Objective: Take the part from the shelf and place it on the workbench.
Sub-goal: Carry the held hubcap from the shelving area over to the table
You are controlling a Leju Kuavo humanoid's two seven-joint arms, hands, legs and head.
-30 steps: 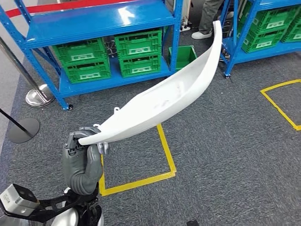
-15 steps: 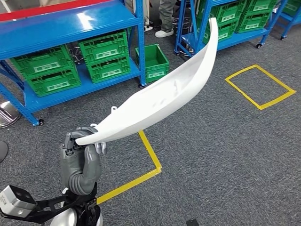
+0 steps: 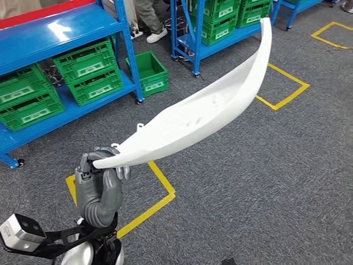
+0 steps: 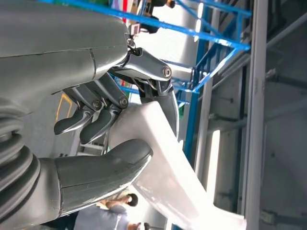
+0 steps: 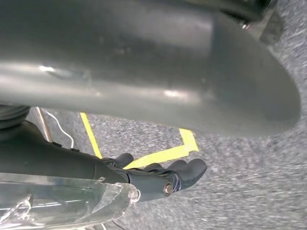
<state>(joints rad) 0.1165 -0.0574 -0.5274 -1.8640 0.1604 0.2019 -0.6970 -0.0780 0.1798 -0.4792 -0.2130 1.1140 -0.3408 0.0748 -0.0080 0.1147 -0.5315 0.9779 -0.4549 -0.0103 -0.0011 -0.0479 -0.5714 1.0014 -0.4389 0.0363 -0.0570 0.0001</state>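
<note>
Fingers and thumb of the left hand (image 3: 99, 185) clamp the near tip of the long white part (image 3: 199, 113), which sweeps up and away to the right over grey carpet (image 3: 258, 182) in a smooth, curved, blade-like shell of what looks like moulded plastic. Right hand (image 5: 170, 175) hangs above the carpet, apparently empty with fingers loosely extended, though the view is blurred.

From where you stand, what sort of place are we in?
Probably a warehouse or factory storeroom: blue metal shelves hold green plastic crates, and yellow tape marks squares on the grey carpet. Your left hand holds the white part.
</note>
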